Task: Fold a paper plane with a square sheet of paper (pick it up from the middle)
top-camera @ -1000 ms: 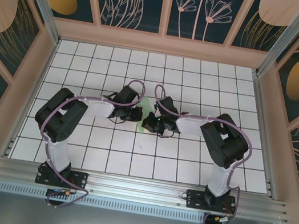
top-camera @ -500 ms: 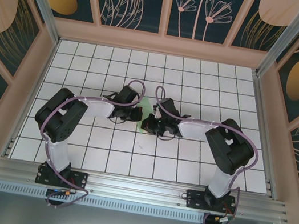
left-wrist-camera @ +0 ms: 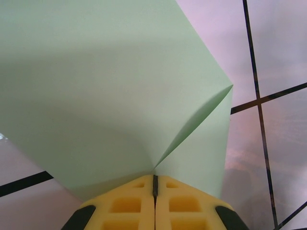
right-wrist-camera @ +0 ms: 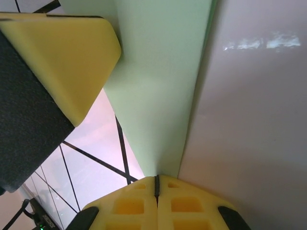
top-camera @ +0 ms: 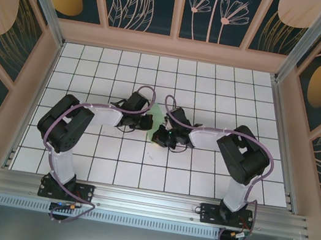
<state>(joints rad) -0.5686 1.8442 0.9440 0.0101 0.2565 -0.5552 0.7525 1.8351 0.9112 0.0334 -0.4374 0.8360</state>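
Your left tool [left-wrist-camera: 154, 181] had its yellow pads pressed together, with the near edge of the pale green sheet of paper [left-wrist-camera: 105, 86] pinched in the seam between them. From that pinch a soft crease ran up and to the right, so one flap of the sheet lay over another and ended in a point at the right. Beyond the paper, the white tiled desk [left-wrist-camera: 283, 57] showed with its dark grid lines.

Your right tool [right-wrist-camera: 156, 179] was likewise closed, its pads meeting on a narrow folded strip of the same paper that rose straight away from the seam. One pad [right-wrist-camera: 62, 62] of your left tool sat at the upper left of the right wrist view, touching the sheet's far part.

From the top camera, both tools met near the middle of the desk, left and right of the paper. A small green corner stuck out between them, toward the back wall [top-camera: 173, 46].
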